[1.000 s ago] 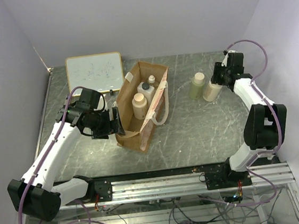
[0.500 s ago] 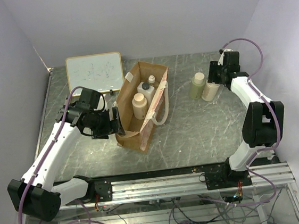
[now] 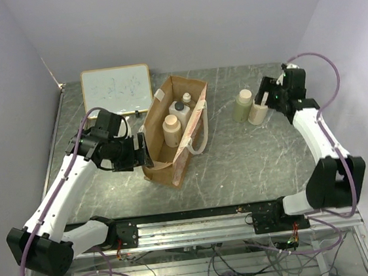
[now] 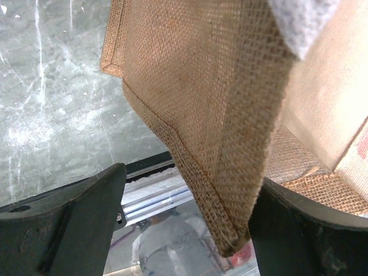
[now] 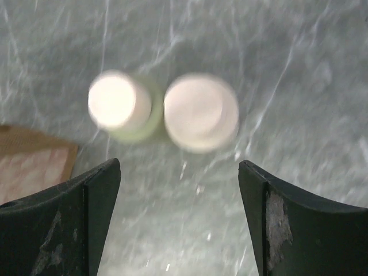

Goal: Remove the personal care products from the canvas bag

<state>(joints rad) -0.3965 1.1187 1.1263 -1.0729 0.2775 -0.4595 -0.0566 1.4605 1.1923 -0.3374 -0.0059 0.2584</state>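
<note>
Left gripper [image 3: 141,149] stands wide, its dark fingers on either side of the near left wall of the canvas bag [image 3: 173,162]; the woven edge hangs between them, and whether either pad presses on it cannot be told. Right gripper [image 5: 179,169] is spread wide too, holding nothing and looking down on two bottles. The grey marbled table [image 3: 239,158] lies under both. The bag stands upright and open-topped just right of the left gripper and well left of the right one, with a cream strap handle [image 3: 200,133] drooping down its right side. A framed whiteboard [image 3: 116,89] rests beyond the left gripper. Inside the bag are a cream cylinder [image 3: 171,129], a white squarish bottle with a dark cap [image 3: 180,110] and a slim bottle with a white top [image 3: 187,99]. Below the right gripper, out on the table, a cream bottle [image 5: 201,112] and a pale green bottle [image 5: 119,103] stand upright side by side, blurred in the wrist view
</note>
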